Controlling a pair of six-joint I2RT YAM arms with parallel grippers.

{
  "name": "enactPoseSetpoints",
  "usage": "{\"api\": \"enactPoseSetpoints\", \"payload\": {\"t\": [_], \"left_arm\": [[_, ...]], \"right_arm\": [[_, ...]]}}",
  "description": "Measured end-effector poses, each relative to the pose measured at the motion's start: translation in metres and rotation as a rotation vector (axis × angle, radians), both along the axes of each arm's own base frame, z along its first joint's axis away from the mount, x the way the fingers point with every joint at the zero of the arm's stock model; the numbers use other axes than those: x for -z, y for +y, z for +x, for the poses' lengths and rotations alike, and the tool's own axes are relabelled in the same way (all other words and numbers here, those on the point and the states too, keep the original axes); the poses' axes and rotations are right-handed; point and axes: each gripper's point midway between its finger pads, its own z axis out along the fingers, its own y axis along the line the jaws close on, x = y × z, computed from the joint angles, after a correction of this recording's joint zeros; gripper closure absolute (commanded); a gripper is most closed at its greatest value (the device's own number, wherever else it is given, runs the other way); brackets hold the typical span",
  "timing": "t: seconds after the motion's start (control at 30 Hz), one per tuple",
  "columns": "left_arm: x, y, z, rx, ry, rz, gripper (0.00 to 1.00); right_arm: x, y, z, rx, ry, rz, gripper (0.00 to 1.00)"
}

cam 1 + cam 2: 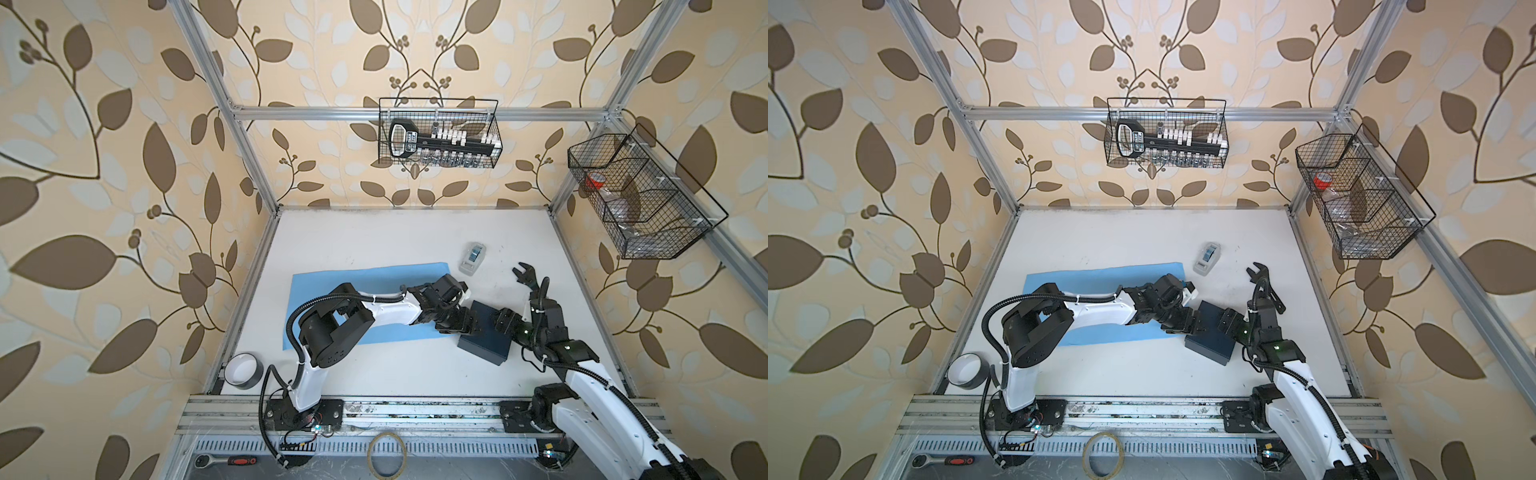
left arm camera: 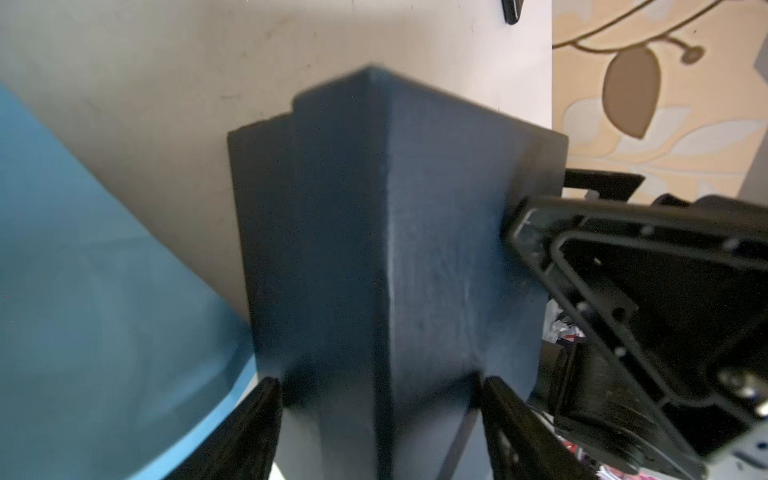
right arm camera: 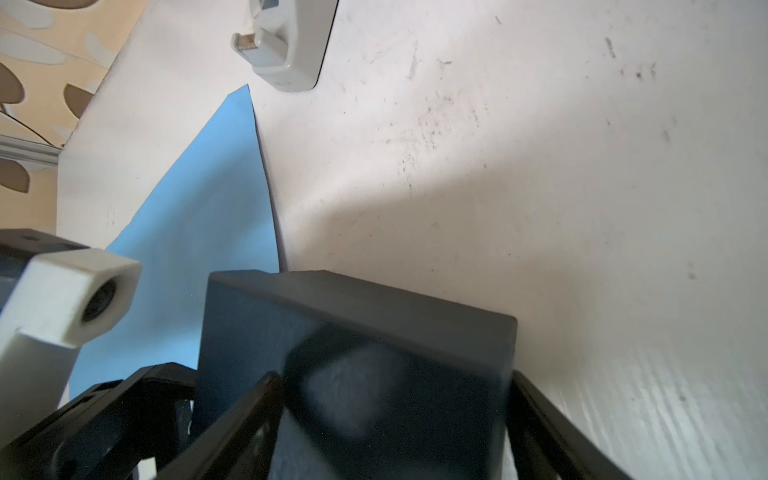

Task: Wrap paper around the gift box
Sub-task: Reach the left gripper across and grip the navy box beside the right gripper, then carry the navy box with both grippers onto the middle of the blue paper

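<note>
The gift box [image 1: 484, 347] sits between the jaws of the left gripper [image 2: 380, 379] and of the right gripper [image 3: 395, 375]; whether they already clamp it I cannot tell. It is best to squeeze evenly, then carry it level onto the paper [image 1: 353, 278] behind the left gripper.

One gift box [image 1: 484, 332], one paper [image 1: 374, 278] — two baskets [image 1: 436, 99]
</note>
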Motion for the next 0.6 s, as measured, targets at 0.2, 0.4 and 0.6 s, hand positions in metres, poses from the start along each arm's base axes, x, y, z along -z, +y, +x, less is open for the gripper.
{"api": "enactPoseSetpoints", "payload": {"t": [0.2, 0.4, 0.6], "left_arm": [[-0.005, 0.0, -0.004, -0.01, 0.05, -0.009, 0.35], [-0.008, 0.008, -0.002, -0.029, 0.089, 0.007, 0.39], [-0.012, 0.014, 0.003, -0.044, 0.127, 0.008, 0.41]], "right_arm": [[-0.012, 0.004, 0.002, -0.009, -0.053, 0.033, 0.29], [-0.017, 0.011, 0.01, -0.011, -0.073, 0.081, 0.31], [-0.028, 0.022, 0.019, -0.029, -0.092, 0.092, 0.31]]}}
